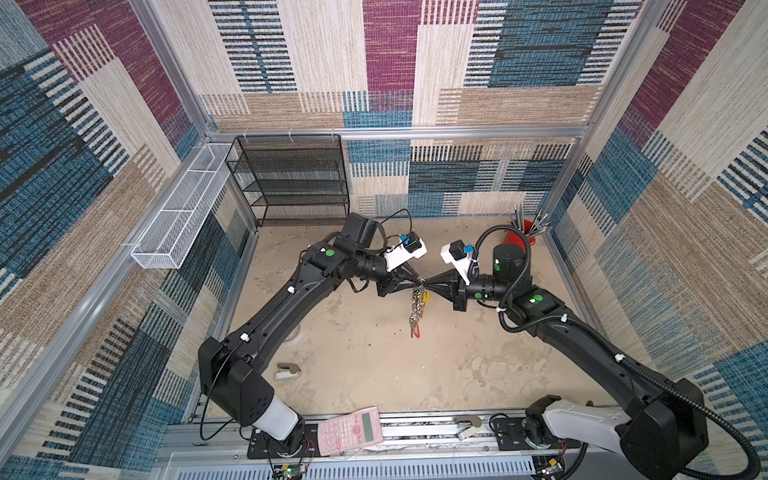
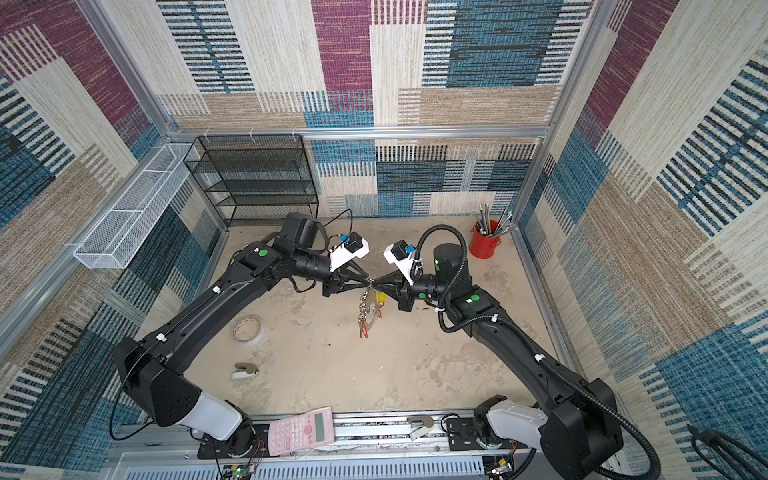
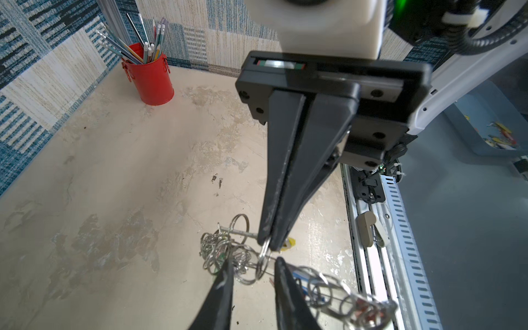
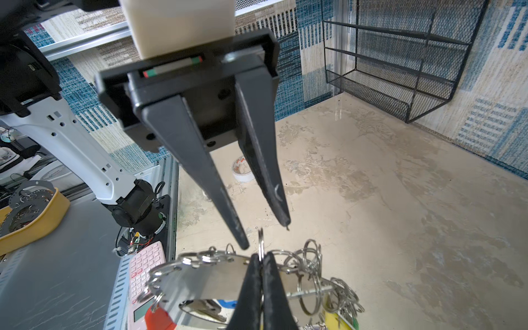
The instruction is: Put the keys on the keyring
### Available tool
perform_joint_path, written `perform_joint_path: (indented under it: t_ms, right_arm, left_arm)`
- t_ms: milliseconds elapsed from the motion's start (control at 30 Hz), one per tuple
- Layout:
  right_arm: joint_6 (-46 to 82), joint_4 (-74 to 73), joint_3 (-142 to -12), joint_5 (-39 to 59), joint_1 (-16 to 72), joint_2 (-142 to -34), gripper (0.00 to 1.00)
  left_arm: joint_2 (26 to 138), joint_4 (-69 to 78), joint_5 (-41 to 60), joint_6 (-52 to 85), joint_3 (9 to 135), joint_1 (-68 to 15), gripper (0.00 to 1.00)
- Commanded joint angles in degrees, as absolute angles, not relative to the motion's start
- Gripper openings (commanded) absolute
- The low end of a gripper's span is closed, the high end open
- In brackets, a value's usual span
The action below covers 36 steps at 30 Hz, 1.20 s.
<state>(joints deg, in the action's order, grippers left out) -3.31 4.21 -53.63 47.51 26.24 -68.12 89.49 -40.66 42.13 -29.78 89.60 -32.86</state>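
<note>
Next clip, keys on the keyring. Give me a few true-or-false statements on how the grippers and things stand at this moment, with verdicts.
1. The right gripper is shut on a small silver ring. True.
2. The keyring lies flat on the table. False: it hangs in the air below the two grippers.
3. The left gripper has its jaws pressed together. False: they stand apart, one on each side of the small silver ring.
4. A red cup of pencils stands in the far right corner. True.
5. The pink calculator sits on the black mesh shelf. False: it lies at the near edge of the scene.
</note>
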Motion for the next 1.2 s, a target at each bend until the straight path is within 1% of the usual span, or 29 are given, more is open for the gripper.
perform_joint_path:
  t_ms: [0,67,233,367,500,667,700,733,767,833,867,1000,1167]
  right_arm:
    - [-4.0,1.5,-53.9,48.8,26.4,-67.9,0.00]
    - [-4.0,1.4,-53.9,48.9,26.4,-68.0,0.00]
    - [-4.0,1.5,-53.9,49.0,26.5,-68.6,0.00]
    - [-4.1,1.4,-53.8,48.9,26.6,-68.7,0.00]
    - [-4.1,1.5,-53.7,48.7,26.6,-68.6,0.00]
    - [-3.2,1.0,-53.6,47.6,26.6,-68.6,0.00]
    - [-3.0,1.0,-53.6,47.4,26.6,-68.7,0.02]
    - [-2.4,0.9,-53.5,47.1,26.6,-68.8,0.10]
    - [-2.0,0.9,-53.5,46.5,26.6,-68.7,0.16]
    - [-0.9,0.4,-52.8,46.2,26.5,-68.0,0.24]
    - [-0.4,0.0,-52.5,45.9,26.4,-67.5,0.27]
    - [1.5,-1.0,-50.9,45.5,25.1,-65.6,0.33]
    - [3.1,-2.5,-49.1,46.6,24.2,-65.1,0.35]
  left_arm:
    - [90.0,-41.6,41.7,-32.1,90.7,-32.9,0.22]
    - [90.3,-42.0,42.0,-32.0,91.1,-33.0,0.18]
    - [90.4,-41.8,43.0,-31.7,91.0,-33.4,0.13]
    - [90.4,-42.1,43.6,-31.7,91.1,-33.6,0.10]
    - [89.7,-41.3,43.6,-31.1,90.2,-33.8,0.00]
    - [88.1,-37.7,43.3,-28.4,87.4,-33.8,0.00]
    - [87.6,-36.6,42.8,-27.4,86.5,-33.8,0.00]
    - [87.2,-35.6,42.5,-26.6,85.6,-33.8,0.00]
    - [87.0,-35.1,42.4,-26.2,85.1,-33.8,0.00]
    - [86.3,-33.8,42.7,-24.9,83.8,-33.8,0.00]
    - [85.9,-33.0,42.9,-24.2,83.1,-33.7,0.00]
    - [83.3,-27.4,43.7,-20.8,79.2,-33.7,0.00]
    - [80.6,-21.0,44.6,-17.1,74.9,-33.6,0.00]
